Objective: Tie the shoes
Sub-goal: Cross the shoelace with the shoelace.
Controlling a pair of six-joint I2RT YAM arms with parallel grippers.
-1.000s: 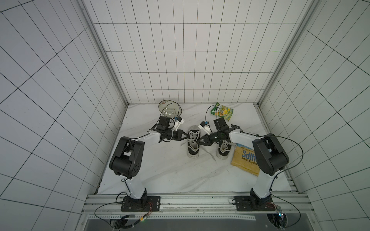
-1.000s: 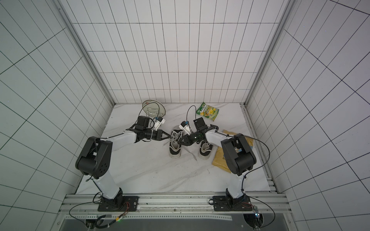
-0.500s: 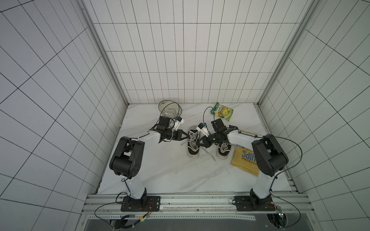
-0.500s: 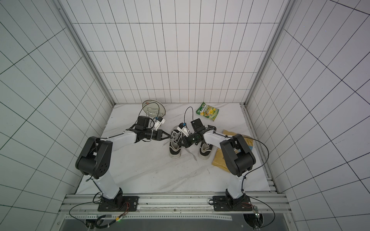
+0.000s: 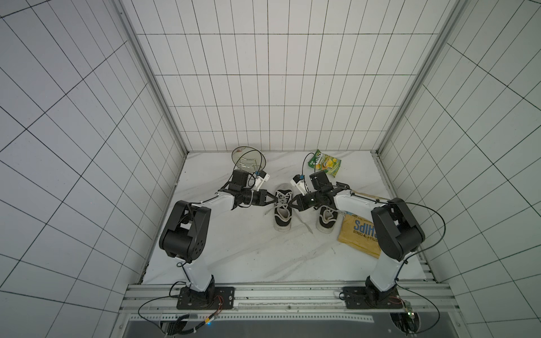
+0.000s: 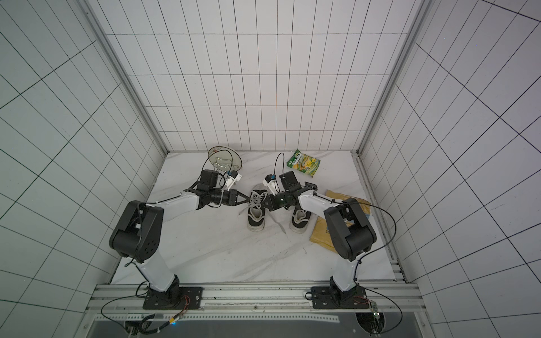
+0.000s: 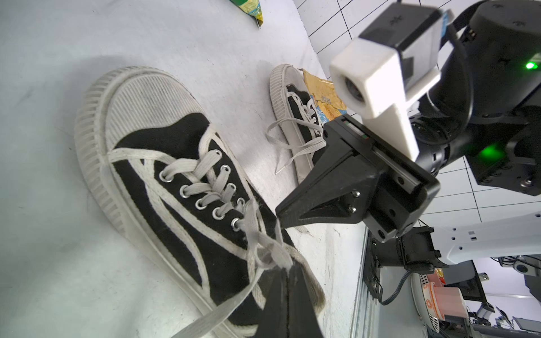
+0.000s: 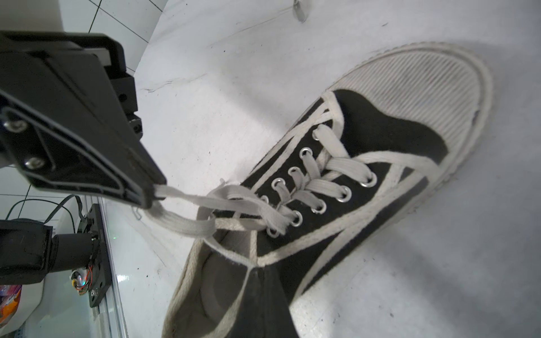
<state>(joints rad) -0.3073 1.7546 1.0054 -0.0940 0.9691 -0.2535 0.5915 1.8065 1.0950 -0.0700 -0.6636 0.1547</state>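
Observation:
Two black sneakers with white toe caps stand side by side in both top views: the left shoe [image 5: 282,215] and the right shoe [image 5: 326,222]. My left gripper [image 5: 274,200] is shut on a flat white lace [image 8: 187,197] of the left shoe, drawn taut sideways from the eyelets; its tip [image 7: 288,267] pinches the strand beside a loose crossing [image 7: 263,251]. My right gripper [image 5: 290,204] comes from the opposite side and is shut over the shoe's opening [image 8: 257,267], where a short lace strand [image 8: 254,245] runs into its tip. The right shoe's laces [image 7: 295,140] lie loose.
A yellow chips bag [image 5: 358,237] lies under my right arm, touching the right shoe. A green snack packet [image 5: 325,163] and a round plate on a wire stand [image 5: 248,158] sit at the back. A loose lace end [image 5: 304,225] trails between the shoes.
My right gripper has closed at the left shoe's lacing. The left gripper has held its lace without moving.

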